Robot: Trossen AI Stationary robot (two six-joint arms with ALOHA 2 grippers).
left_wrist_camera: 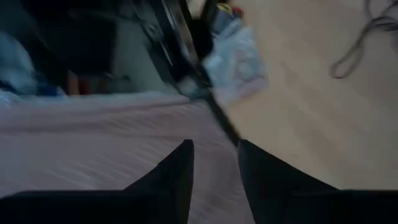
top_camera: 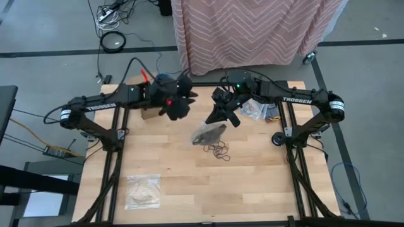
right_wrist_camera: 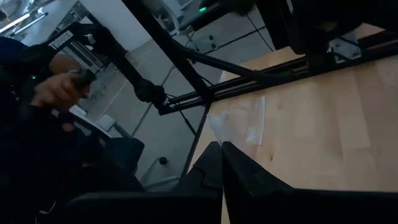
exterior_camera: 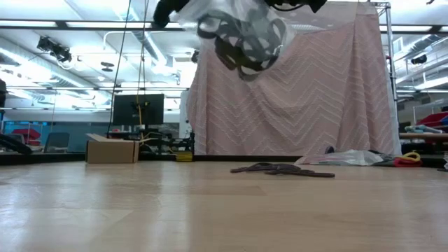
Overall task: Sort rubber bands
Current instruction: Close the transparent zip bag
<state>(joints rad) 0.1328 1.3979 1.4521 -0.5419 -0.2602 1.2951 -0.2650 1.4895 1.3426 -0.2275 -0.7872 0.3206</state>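
R gripper (top_camera: pixel 222 113) pinched shut on clear bag (top_camera: pixel 209 133) of black rubber bands (exterior_camera: pixel 245 42) above table ctr, loose bands (top_camera: pixel 218 151) on wood below; L gripper (top_camera: pixel 183 94) fingers apart, holds nothing.

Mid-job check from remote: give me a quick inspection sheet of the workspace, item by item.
Surface: wooden table, mostly bare.
Job's things: black rubber bands loose at table centre; more inside a clear bag hanging above them.
Clutter: flat plastic bag near left front; cardboard box; bagged items at right rear.
Grippers: right gripper shut, at the hanging bag's top; left gripper slightly open, empty, raised at left rear.
Cables: on the floor behind the table.
Surroundings: pink patterned curtain; a person's hand.
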